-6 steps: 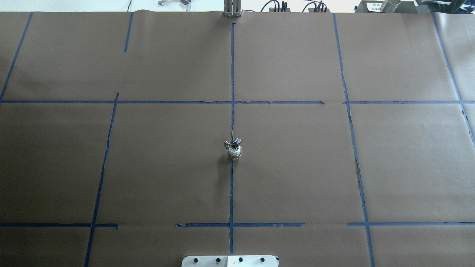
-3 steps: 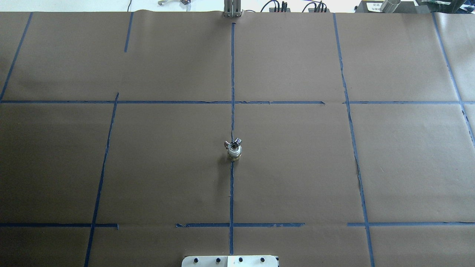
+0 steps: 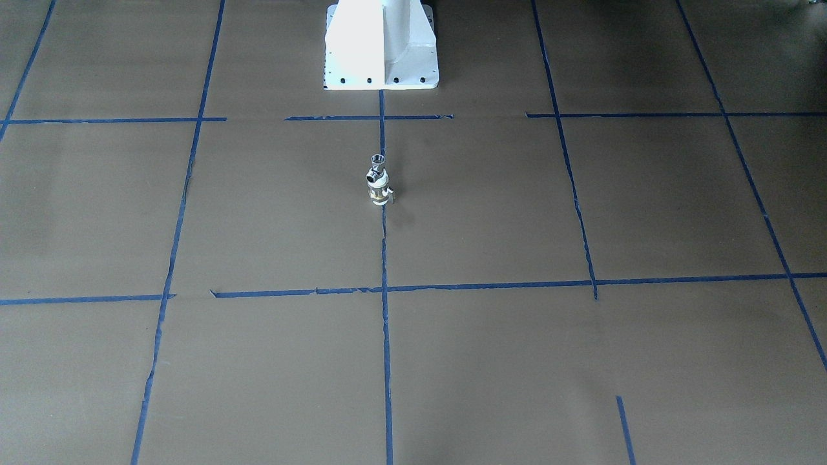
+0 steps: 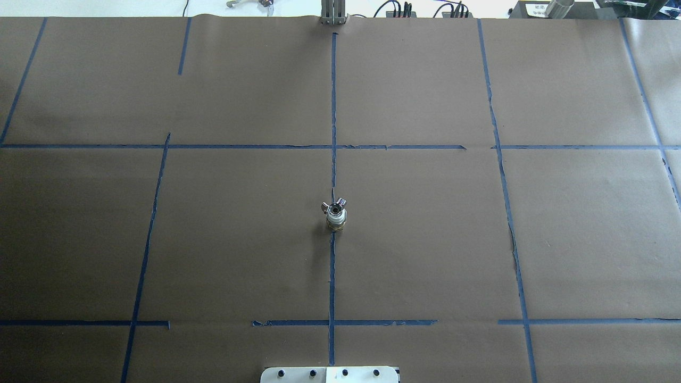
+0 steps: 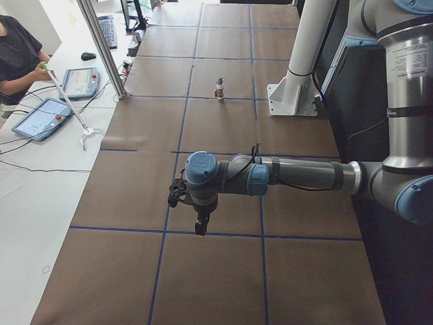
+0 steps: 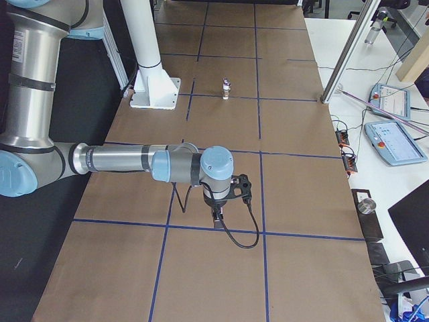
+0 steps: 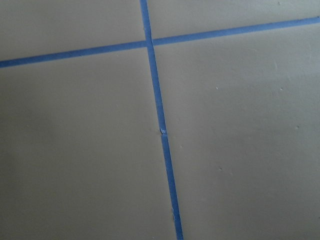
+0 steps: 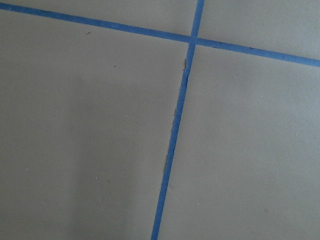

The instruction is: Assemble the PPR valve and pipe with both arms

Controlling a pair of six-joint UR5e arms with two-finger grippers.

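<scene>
The PPR valve, white with a brass band, stands upright on the table's middle tape line. The chrome pipe sits on top of it, joined to it. Both also show in the front view, valve and pipe, and small in the side views. Neither arm touches them. My left gripper hangs well above the paper far from them, seen only in the exterior left view. My right gripper shows only in the exterior right view. I cannot tell whether either is open or shut.
The white pedestal base stands at the robot's side of the table. Brown paper with blue tape lines covers the table. An operator, tablets and an aluminium post are beyond the far edge.
</scene>
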